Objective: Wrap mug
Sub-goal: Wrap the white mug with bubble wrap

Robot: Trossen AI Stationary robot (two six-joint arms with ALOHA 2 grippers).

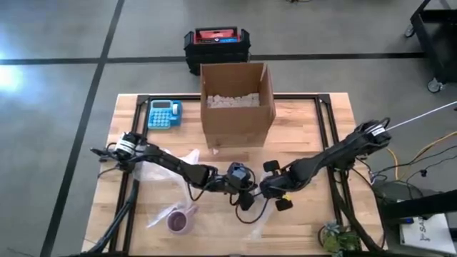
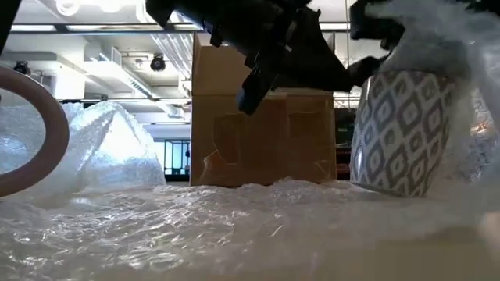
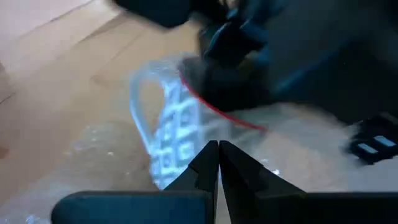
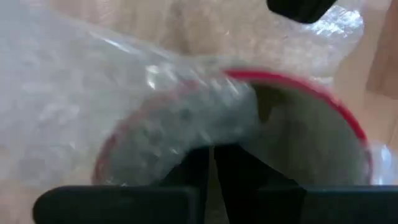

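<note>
While box (image 1: 238, 107) holds white fill (peanuts), patterned mug (image 2: 402, 133) holds bubble wrap.

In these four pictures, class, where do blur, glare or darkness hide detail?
Left wrist view: the patterned mug is smeared by blur. Right wrist view: bubble wrap veils the mug's red rim, soft-focused. Low view: both arms are dark silhouettes against bright ceiling lights, and the pink mug is cropped at the edge. High view: glare on the floor at the left edge.

No readable text

The blue calculator (image 1: 164, 114) shows keys but no legible figures; the red-topped case (image 1: 216, 44) carries markings too small to read; nothing legible near either arm's fingers.
</note>
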